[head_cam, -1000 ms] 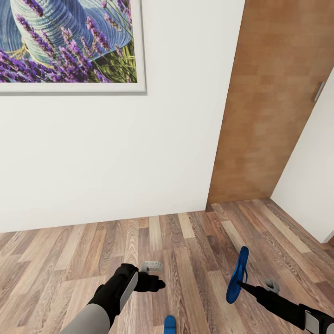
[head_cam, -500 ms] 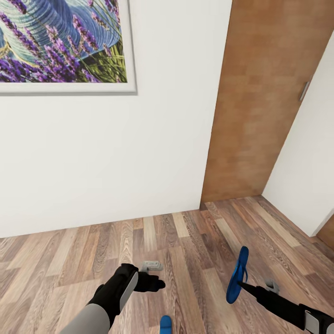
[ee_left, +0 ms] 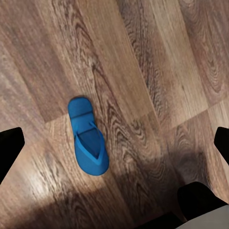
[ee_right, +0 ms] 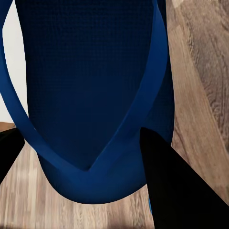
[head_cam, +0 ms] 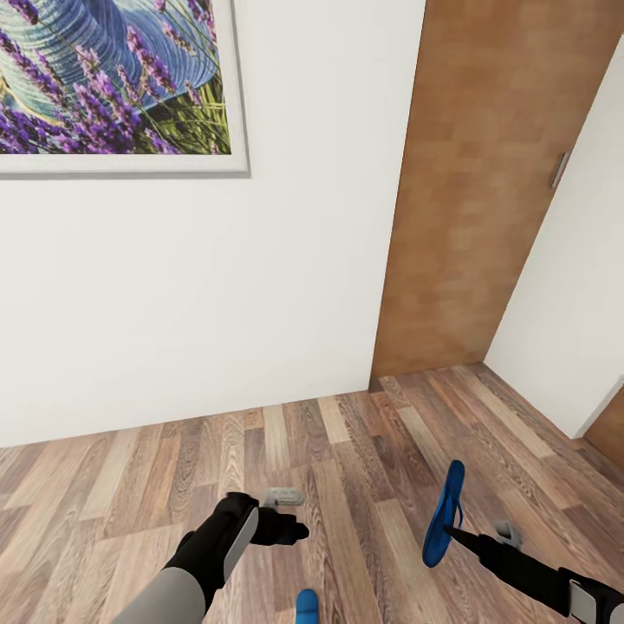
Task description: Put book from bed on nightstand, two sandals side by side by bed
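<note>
Right claw (head_cam: pixel 452 530): closed on one blue sandal (head_cam: pixel 444 513), which it holds up off the wood-plank floor (head_cam: pixel 364 468), standing on edge with its length running away from the robot. In the right wrist view this held sandal (ee_right: pixel 90 95) sits directly against the camera, sole and V-shaped strap facing it, with one dark finger (ee_right: pixel 167 181) across its lower edge.

Left claw (head_cam: pixel 290 511): extended forward over the floor, low and left of centre in the head view. The left wrist view shows its two dark fingertips (ee_left: pixel 9 148) set wide apart at the frame edges with nothing between them; the claw is open and empty.

Second sandal (ee_left: pixel 88 138): lies flat on the floor, strap side up, well below the open left claw and between its fingertips as seen from the wrist, not touching them. In the head view this second sandal (head_cam: pixel 306 605) appears at the bottom edge, nearer the robot than the left claw and partly cut off.

Surroundings: a white wall (head_cam: pixel 217 303) carrying a framed lavender picture (head_cam: pixel 113 87), and a brown wooden door (head_cam: pixel 477 191) to its right.
</note>
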Available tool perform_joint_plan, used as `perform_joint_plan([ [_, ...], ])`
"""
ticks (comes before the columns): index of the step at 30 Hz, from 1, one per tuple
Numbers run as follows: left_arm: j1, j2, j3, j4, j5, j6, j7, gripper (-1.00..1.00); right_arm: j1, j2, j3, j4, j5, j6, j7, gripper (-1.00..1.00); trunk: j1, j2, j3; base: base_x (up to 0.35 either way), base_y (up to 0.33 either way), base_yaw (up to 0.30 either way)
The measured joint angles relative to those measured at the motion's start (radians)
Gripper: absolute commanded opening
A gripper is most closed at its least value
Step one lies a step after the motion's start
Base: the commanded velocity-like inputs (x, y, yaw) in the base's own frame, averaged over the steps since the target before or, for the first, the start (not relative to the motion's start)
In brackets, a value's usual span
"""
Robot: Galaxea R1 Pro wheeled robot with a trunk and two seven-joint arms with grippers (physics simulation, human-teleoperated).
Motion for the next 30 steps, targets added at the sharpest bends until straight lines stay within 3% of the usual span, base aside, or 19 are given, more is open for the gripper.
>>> perform_joint_plan([
  [8, 0.000, 0.000, 0.000, 0.000, 0.000, 0.000, 0.000, 1.00, 0.000, 0.000, 0.000, 0.000, 0.000, 0.000, 0.000, -1.00, 0.000, 0.000, 0.000, 0.000, 0.000, -0.202],
  [20, 0.000, 0.000, 0.000, 0.000, 0.000, 0.000, 0.000, 1.00, 0.000, 0.000, 0.000, 0.000, 0.000, 0.000, 0.000, -1.00, 0.000, 0.000, 0.000, 0.000, 0.000, -0.018],
  [30, 0.000, 0.000, 0.000, 0.000, 0.000, 0.000, 0.000, 1.00, 0.000, 0.000, 0.001, 0.000, 0.000, 0.000, 0.000, -1.00, 0.038, -0.070, -0.031, 0.000, 0.000, 0.000],
])
